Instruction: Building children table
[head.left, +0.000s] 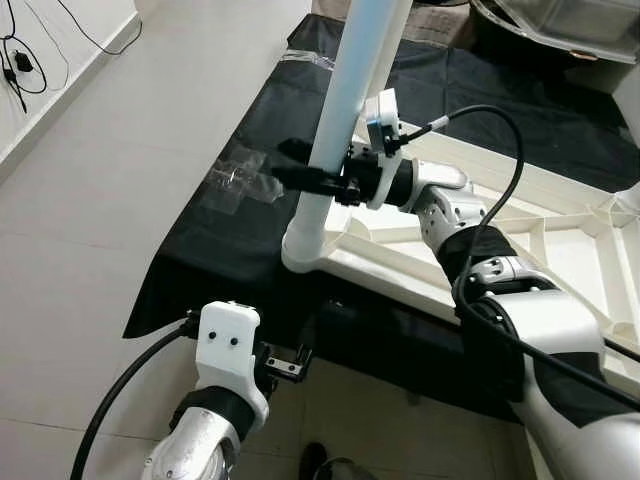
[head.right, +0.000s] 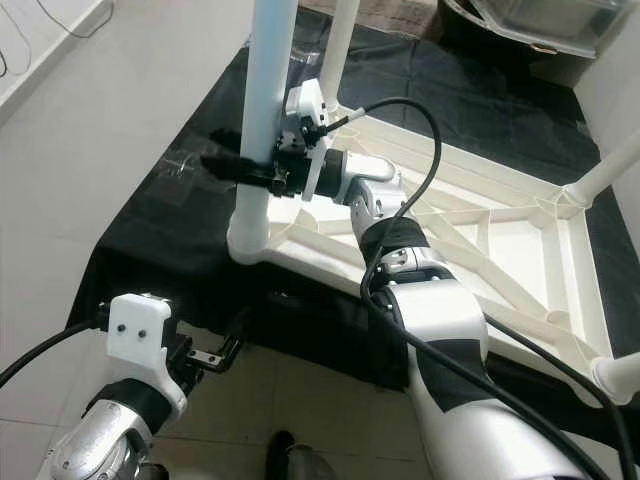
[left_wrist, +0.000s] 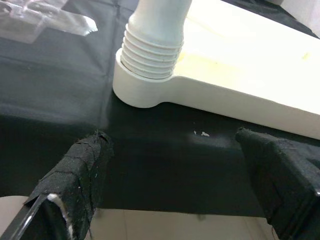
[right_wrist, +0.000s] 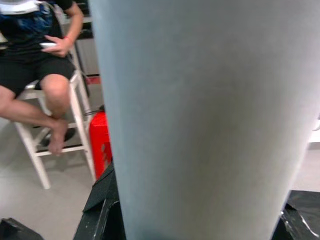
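Two end effectors in the left eye view. Right end effector has its black fingers pinched around the pale blue-white table leg, low on the shaft above its socket. The leg stands upright in the corner socket of the upturned cream table top, which lies on a black sheet over a raised table. Leg's upper end cut off by the frame edge. Crumpled clear plastic wrap lies on the sheet just beside the leg. Left end effector sits low, near the sheet's front edge, well apart from the leg; fingers mostly hidden behind the white wrist housing. No legible writing or labels

Right eye view: same scene. A second leg rises at the far right corner of the table top, cut off by the frame. A black cable loops over the right arm

Left wrist view: left end effector's two tape-wrapped fingers spread wide, gripping nothing, over the black sheet. Threaded base of the leg sits in the round socket; threads show above the rim

Right wrist view: the leg is very close and blurred. A seated person on a white stool, cut off above the chest, holds a phone. A red object is partly hidden behind the leg; cannot identify it
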